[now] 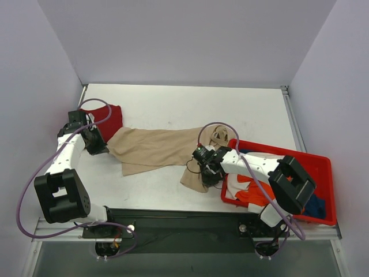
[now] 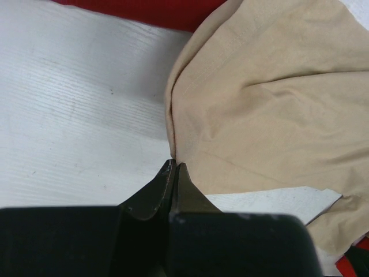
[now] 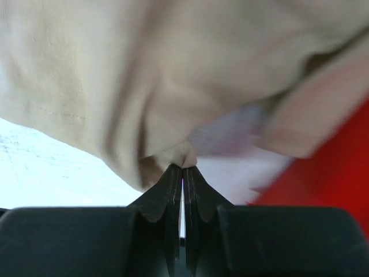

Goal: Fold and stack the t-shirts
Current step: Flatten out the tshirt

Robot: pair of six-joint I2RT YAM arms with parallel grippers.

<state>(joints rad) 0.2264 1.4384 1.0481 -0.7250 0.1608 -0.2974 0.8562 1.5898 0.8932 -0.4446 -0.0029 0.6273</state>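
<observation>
So the table (image 1: 173, 109) was plain white with a faint wood grain, boxed in by pale lavender walls (image 1: 184, 40) at the back and both sides. A red plastic bin (image 1: 323, 176) sat at its near right corner, a bit skewed to the edge.

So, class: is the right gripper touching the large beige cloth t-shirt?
Touching. The right wrist view shows the right gripper shut on a bunched fold of the large beige cloth t-shirt, with the cloth pinched right at its tips.
</observation>
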